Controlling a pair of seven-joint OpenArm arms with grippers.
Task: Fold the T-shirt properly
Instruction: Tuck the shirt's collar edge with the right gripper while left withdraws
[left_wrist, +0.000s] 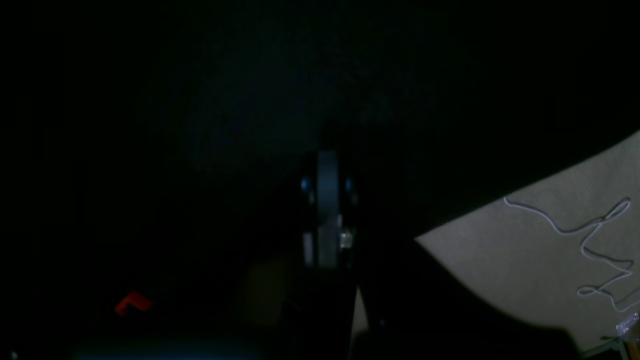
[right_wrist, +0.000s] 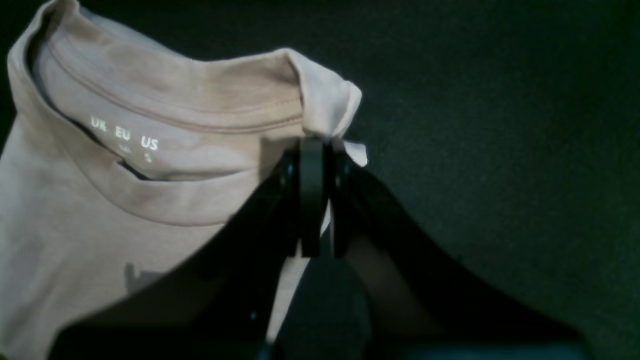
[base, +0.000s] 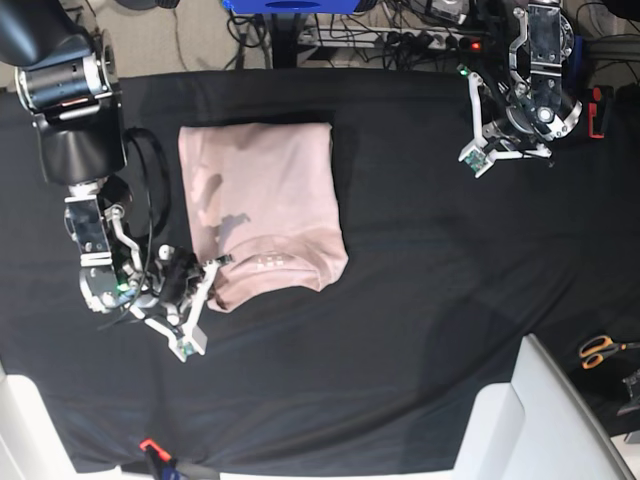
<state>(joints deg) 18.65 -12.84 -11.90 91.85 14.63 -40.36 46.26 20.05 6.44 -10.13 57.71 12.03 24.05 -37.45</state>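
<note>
Your T-shirt (base: 262, 205) lay folded on the black table cloth (base: 420, 280), long axis running 12 to 6 o'clock, collar toward 6. Your right gripper (right_wrist: 316, 150), reaching in from 9 o'clock, was clamped on the collar-end corner. Your left gripper (left_wrist: 327, 200) sat at 2 o'clock, jaws together.

Base view: bright, even overhead light; sharp across the whole picture. The black cloth on the worktop (base: 420, 300) soaks up light and shows almost no texture. Small soft shadows lie on the T-shirt (base: 265, 205).

Left wrist view: nearly black, badly underexposed; only a pale floor patch (left_wrist: 540, 260) at lower right reads clearly.

Right wrist view: dim and soft-focused. The fingers (right_wrist: 311, 200) are a blurred dark silhouette; the collar lettering (right_wrist: 125, 134) glares white.
</note>
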